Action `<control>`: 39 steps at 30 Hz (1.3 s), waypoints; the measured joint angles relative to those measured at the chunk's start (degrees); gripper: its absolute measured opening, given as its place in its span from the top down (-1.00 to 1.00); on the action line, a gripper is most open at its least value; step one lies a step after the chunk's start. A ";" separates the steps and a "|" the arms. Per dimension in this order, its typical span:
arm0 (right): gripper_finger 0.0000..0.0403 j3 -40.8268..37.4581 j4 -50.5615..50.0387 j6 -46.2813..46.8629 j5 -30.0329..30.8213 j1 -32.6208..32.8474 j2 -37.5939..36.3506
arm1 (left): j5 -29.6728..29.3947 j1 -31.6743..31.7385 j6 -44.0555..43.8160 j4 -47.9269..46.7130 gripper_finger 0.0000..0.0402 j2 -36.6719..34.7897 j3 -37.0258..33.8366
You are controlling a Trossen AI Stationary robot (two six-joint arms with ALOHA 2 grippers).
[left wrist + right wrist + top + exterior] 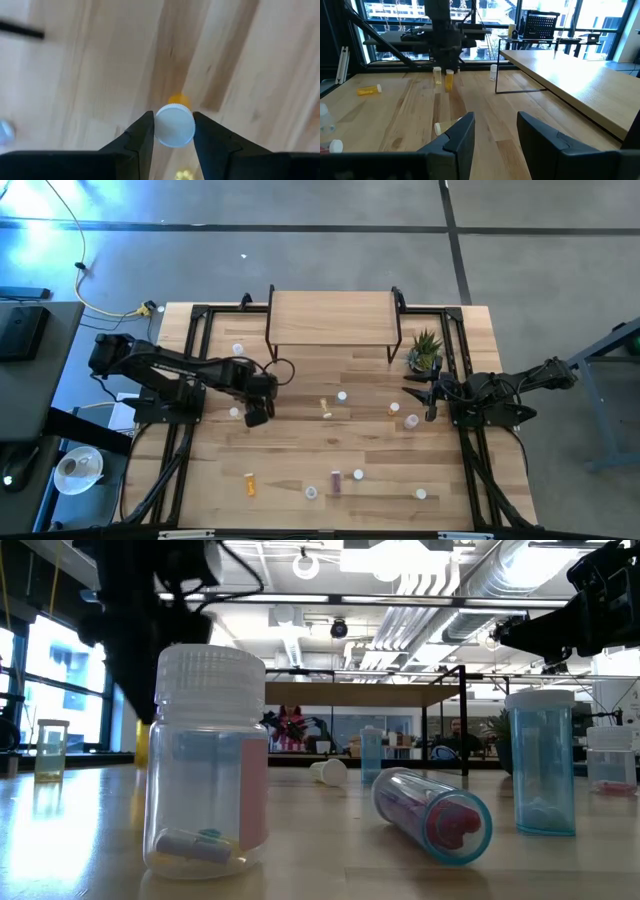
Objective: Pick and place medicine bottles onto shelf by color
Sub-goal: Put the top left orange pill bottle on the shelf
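Observation:
Small white-capped bottles stand and lie scattered over the plank table: an orange one [250,483], a purple one [336,481], an orange one [326,408] and others. The shelf [333,320], a wooden riser on black legs, stands at the far middle with nothing on top. My left gripper [257,417] is left of centre, shut on an orange bottle [449,81]. My right gripper [420,394] is open and holds nothing, at the right near the plant, fingers [492,135] pointing toward the table's left. My left gripper pinches the orange bottle's white cap [174,126] between its two fingers [142,131], one on each side. The fingers come from above, pointing down. The bottle stays upright below them, its orange body [178,98] showing past the cap. Whether its base is off the table I cannot tell.
A pale bottle [437,77] stands right beside the held one. A green potted plant [425,352] stands at the shelf's right end. Two bottles [393,409] [411,421] stand near my right gripper. Black frame rails run along both table sides.

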 joint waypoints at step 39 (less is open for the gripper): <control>0.31 0.00 -0.02 0.00 0.00 0.00 0.01 | 0.96 41.85 21.40 -28.68 0.44 27.12 69.96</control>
